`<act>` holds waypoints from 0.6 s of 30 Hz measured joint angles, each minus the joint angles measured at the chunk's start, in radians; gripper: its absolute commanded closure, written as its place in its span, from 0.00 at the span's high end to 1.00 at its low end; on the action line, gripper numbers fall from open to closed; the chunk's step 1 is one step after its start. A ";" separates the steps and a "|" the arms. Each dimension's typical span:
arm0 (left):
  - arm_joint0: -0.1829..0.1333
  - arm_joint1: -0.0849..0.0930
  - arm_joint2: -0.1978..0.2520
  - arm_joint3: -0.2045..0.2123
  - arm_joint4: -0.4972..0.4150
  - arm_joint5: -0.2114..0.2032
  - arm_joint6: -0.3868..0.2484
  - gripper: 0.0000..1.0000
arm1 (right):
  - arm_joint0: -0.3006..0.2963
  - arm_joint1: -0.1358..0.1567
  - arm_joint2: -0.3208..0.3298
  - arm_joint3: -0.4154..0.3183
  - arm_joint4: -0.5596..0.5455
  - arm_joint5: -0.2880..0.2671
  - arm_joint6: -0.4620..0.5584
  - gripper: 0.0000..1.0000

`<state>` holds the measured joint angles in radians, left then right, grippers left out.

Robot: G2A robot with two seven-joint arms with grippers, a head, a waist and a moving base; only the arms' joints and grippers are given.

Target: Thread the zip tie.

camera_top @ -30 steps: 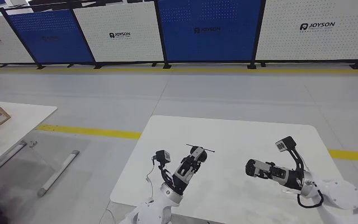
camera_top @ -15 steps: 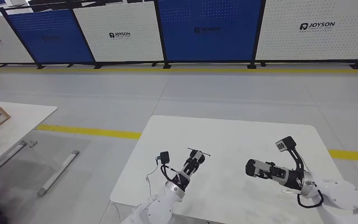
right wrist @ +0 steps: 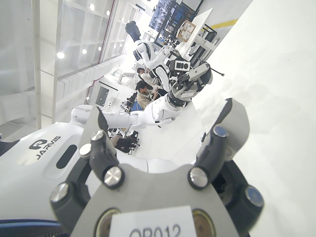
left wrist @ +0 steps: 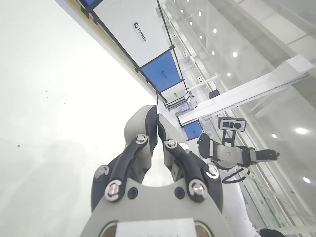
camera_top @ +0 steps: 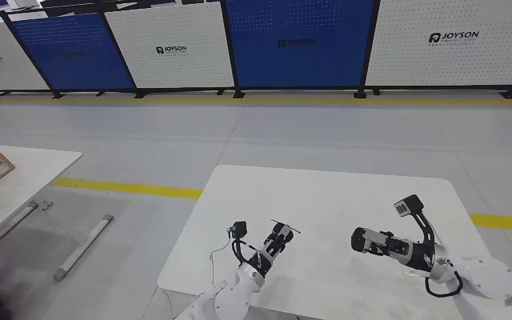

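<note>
The zip tie (camera_top: 286, 226) is a thin black strip. My left gripper (camera_top: 279, 237) is shut on it, low over the white table (camera_top: 336, 188) near the front left. Seen edge-on in the left wrist view, the zip tie (left wrist: 157, 99) sticks out past the closed fingertips of the left gripper (left wrist: 156, 118). My right gripper (camera_top: 358, 238) hovers to the right of it, a short gap away, pointing at the left one. In the right wrist view, the right gripper (right wrist: 165, 112) is open and holds nothing. Beyond it, the left gripper (right wrist: 197, 77) holds the zip tie (right wrist: 218, 72).
The table's left edge (camera_top: 186, 232) lies close to the left arm. A second white table (camera_top: 32, 172) stands farther left across the floor. Blue and white panels (camera_top: 296, 44) line the back. Bare tabletop stretches behind both grippers.
The left arm has moved down toward the table, carrying the zip tie with it; the tie now looks shorter and more tilted. The right arm has stayed put.
</note>
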<state>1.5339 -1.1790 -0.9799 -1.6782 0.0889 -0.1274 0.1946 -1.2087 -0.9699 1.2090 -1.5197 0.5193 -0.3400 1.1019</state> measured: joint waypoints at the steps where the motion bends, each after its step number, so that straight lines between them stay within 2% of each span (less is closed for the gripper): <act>1: -0.002 -0.001 0.001 -0.003 -0.005 -0.005 -0.003 0.00 | 0.000 0.000 0.000 0.000 0.000 0.000 0.000 1.00; 3: -0.001 -0.004 0.001 -0.020 -0.013 -0.028 0.002 0.00 | 0.000 0.000 0.000 0.000 0.000 0.000 0.000 1.00; 6: 0.017 -0.005 -0.006 -0.067 -0.041 -0.093 0.006 0.00 | 0.000 0.000 0.000 0.000 0.000 0.000 0.000 1.00; 11: 0.073 0.001 -0.036 -0.170 -0.098 -0.202 -0.015 0.00 | 0.000 0.000 0.000 0.000 0.000 0.000 0.000 1.00; 15: 0.123 0.008 -0.064 -0.264 -0.226 -0.214 -0.099 0.00 | 0.000 0.000 0.000 0.000 0.000 0.000 0.000 1.00; 16: 0.128 0.009 -0.069 -0.271 -0.249 -0.213 -0.118 0.00 | 0.000 0.000 0.000 0.000 0.000 0.000 0.000 1.00; 18: 0.128 0.010 -0.070 -0.271 -0.247 -0.213 -0.116 0.00 | 0.000 0.000 0.000 0.000 0.000 0.000 0.000 1.00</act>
<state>1.6624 -1.1694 -1.0495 -1.9489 -0.1577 -0.3399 0.0789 -1.2087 -0.9699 1.2090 -1.5197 0.5193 -0.3400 1.1019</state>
